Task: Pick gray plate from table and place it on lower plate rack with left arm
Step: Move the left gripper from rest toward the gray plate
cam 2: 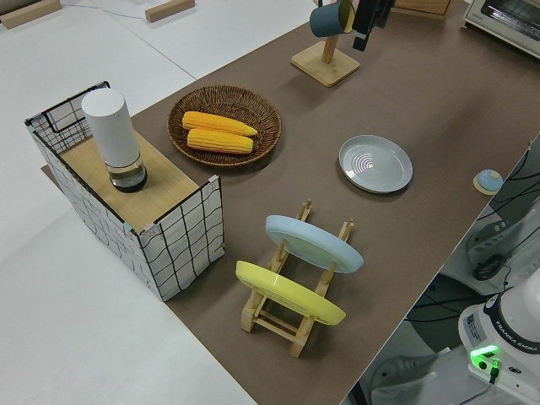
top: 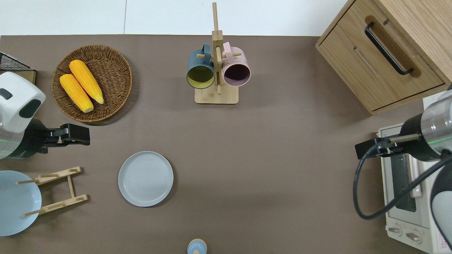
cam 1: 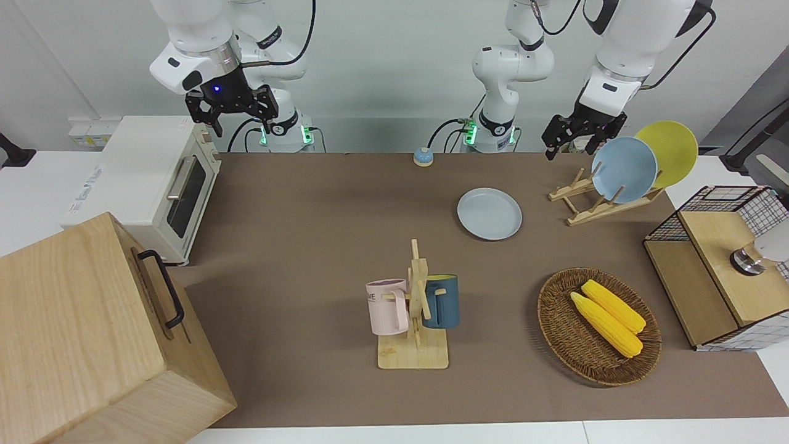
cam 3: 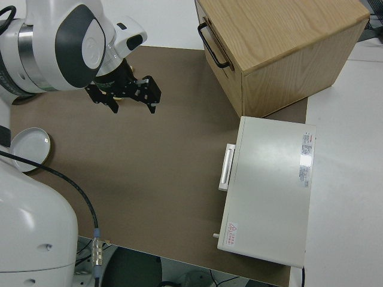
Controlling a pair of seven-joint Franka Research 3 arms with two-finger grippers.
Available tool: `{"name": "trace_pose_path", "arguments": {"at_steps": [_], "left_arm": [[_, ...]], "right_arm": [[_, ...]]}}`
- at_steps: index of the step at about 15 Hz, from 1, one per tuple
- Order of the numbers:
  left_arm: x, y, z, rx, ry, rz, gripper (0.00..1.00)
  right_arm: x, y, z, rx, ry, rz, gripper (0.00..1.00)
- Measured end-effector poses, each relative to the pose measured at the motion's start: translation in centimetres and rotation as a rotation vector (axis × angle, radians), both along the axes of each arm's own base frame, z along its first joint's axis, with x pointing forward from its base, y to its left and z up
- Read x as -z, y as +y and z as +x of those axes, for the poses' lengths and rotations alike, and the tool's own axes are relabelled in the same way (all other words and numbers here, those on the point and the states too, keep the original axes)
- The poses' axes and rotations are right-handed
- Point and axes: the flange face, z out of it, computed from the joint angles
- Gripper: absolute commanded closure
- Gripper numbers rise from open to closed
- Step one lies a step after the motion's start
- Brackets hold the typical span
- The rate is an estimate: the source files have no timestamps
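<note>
The gray plate (cam 1: 489, 214) (top: 146, 179) (cam 2: 375, 164) (cam 3: 27, 149) lies flat on the brown table mat, beside the lower plate rack (cam 1: 590, 206) (top: 56, 190) (cam 2: 291, 312) toward the right arm's end. The rack holds a blue plate (cam 1: 624, 169) and a yellow plate (cam 1: 669, 151) in its upper slots; its lower slots are bare. My left gripper (cam 1: 570, 148) (top: 76, 134) is open and empty, up in the air over the mat between the rack and the wicker basket. The right arm is parked, its gripper (cam 1: 233, 118) (cam 3: 122, 103) open.
A wicker basket (cam 1: 558, 320) (top: 113, 53) holds two corn cobs. A mug stand (cam 1: 414, 354) carries a pink and a dark blue mug. A wire crate (cam 1: 718, 209), a toaster oven (cam 1: 145, 179), a wooden cabinet (cam 1: 80, 333) and a small blue knob (cam 1: 423, 157) stand around the edges.
</note>
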Motion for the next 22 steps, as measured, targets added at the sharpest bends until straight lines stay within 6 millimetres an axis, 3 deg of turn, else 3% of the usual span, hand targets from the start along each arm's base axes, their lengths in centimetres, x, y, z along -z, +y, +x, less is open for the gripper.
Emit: {"name": "trace_pose_path", "arguments": {"at_steps": [16, 19, 22], "left_arm": [[1.4, -0.2, 0.8, -0.022, 0.028, 0.001, 0.01], [2.8, -0.2, 1.0, -0.022, 0.048, 0.003, 0.01], [5.7, -0.1, 1.3, -0.023, 0.046, 0.009, 0.01]], "right_arm": [[0.0, 0.0, 0.0, 0.000, 0.000, 0.000, 0.011], [0.0, 0.0, 0.0, 0.000, 0.000, 0.000, 0.013], [0.0, 0.0, 0.0, 0.000, 0.000, 0.000, 0.011]]}}
